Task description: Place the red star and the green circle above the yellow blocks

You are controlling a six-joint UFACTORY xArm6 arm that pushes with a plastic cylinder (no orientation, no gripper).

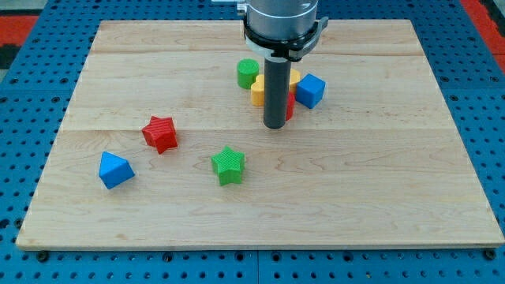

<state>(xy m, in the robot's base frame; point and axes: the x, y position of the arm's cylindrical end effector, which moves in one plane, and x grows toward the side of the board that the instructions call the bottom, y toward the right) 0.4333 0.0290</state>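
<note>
Our rodded hand, my tip, pinches nothing; crowding the yellow blocks, we risk scattering the green circle.

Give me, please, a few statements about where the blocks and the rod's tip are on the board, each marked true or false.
1. The red star lies to the view's left of the green star. True.
2. The green circle touches the blue triangle. False: they lie far apart; the circle sits in the cluster near the view's top.
3. My tip is beside that cluster, by a yellow block. True.
4. The blue cube lies at the view's bottom left. False: it is right of the rod.
</note>
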